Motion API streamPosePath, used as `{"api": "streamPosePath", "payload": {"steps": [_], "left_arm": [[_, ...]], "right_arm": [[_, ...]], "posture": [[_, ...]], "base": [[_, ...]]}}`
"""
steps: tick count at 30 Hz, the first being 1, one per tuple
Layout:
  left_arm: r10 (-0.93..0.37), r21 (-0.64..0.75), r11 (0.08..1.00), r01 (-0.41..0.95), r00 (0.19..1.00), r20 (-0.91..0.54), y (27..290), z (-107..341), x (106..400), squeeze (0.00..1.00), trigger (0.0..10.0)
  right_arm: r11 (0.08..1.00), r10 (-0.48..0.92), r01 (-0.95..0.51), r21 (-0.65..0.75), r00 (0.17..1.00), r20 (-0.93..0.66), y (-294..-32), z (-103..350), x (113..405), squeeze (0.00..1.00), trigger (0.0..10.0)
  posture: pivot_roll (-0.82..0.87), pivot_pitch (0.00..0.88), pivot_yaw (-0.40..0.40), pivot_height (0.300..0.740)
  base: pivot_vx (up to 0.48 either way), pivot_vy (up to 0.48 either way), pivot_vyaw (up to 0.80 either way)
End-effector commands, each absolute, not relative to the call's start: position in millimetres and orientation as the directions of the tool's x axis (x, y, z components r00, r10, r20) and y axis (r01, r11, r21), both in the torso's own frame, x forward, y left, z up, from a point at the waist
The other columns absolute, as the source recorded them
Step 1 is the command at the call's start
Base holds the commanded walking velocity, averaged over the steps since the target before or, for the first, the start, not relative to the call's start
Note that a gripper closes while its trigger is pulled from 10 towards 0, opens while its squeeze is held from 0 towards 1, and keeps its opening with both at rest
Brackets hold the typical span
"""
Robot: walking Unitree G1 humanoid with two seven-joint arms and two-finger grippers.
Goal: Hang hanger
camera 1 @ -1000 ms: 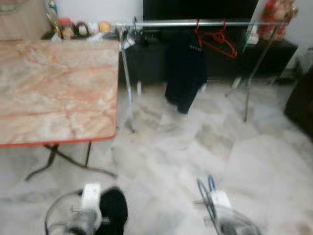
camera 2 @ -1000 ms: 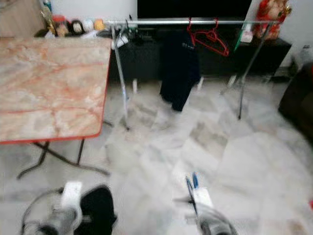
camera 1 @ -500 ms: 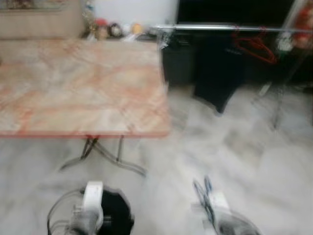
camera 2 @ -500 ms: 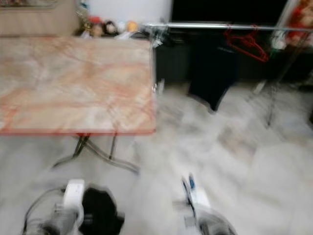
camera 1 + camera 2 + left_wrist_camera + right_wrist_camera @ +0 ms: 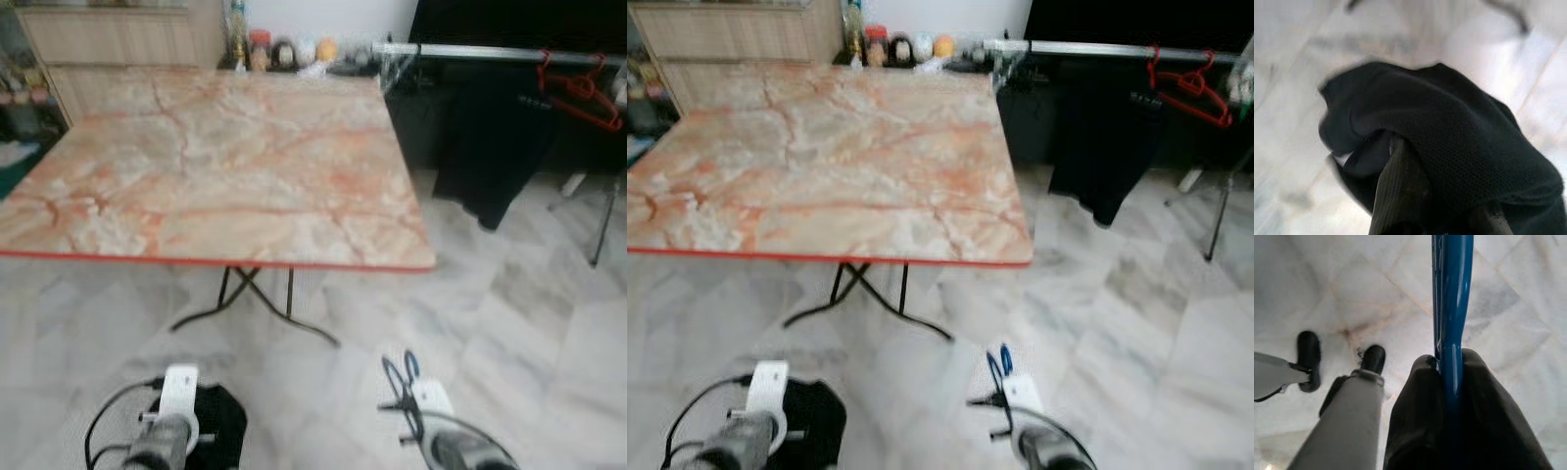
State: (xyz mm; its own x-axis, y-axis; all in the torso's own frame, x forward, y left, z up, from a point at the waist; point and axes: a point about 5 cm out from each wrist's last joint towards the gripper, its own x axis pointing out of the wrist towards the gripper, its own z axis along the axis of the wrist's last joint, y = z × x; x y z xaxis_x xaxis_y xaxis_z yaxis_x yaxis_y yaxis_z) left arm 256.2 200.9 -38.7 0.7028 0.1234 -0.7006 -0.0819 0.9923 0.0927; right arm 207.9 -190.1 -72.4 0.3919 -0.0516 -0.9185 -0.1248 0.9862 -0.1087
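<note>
Two grippers of mine sit low in the head view, and both carry something. My right gripper (image 5: 1452, 367) is clamped on a blue hanger (image 5: 1452, 293): in the right wrist view its two black fingers (image 5: 1415, 401) press against either side of the blue bar, which runs straight out past the fingertips over the pale floor. From my head, that same hanger (image 5: 400, 377) rises from the gripper at about 11 o'clock, a thin blue loop above the white wrist block, down at 5 o'clock in the scene. My left gripper (image 5: 1415, 196) is wrapped in a black cloth (image 5: 1449, 137); one ribbed black finger (image 5: 1396, 191) pokes out from under the folds, the other is covered, so the cloth is held bunched around the fingers. In the head view the cloth (image 5: 220, 431) is a dark lump just beside my left wrist at 7 o'clock.

Farther out, a marble-patterned table (image 5: 216, 166) with a red edge spreads across 10 to 12 o'clock, standing on crossed dark legs. Beyond its far right corner, at 1 to 2 o'clock, a metal clothes rail (image 5: 490, 52) carries a black garment (image 5: 495, 147) and a red hanger (image 5: 578, 88). The blue hanger is well apart from that rail. Small jars (image 5: 260, 49) line the wall behind the table.
</note>
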Motion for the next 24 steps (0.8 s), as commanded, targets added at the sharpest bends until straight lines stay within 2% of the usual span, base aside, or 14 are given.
{"api": "streamPosePath", "payload": {"steps": [1,13,24], "left_arm": [[0.124,0.079,0.992,-0.095,0.759,-0.64,203,-27,269,0.0,10.0],[0.097,0.115,0.993,-0.028,0.752,-0.652,204,-34,259,0.0,10.0],[0.089,0.102,0.994,-0.031,0.764,-0.639,206,-33,260,0.0,10.0]], "right_arm": [[0.987,-0.054,-0.115,-0.111,0.412,-0.91,-190,-69,213,0.0,10.0],[0.993,-0.064,-0.065,-0.1,0.41,-0.91,-178,-71,213,0.0,10.0],[0.993,-0.069,-0.056,-0.1,0.403,-0.913,-174,-72,213,0.0,10.0]], "posture": [[0.01,0.0,-0.085,0.74],[0.0,0.0,-0.006,0.74],[0.0,0.0,0.003,0.74]], "base": [[0.0,0.0,0.0],[0.0,0.0,0.0],[0.0,0.0,0.0]]}}
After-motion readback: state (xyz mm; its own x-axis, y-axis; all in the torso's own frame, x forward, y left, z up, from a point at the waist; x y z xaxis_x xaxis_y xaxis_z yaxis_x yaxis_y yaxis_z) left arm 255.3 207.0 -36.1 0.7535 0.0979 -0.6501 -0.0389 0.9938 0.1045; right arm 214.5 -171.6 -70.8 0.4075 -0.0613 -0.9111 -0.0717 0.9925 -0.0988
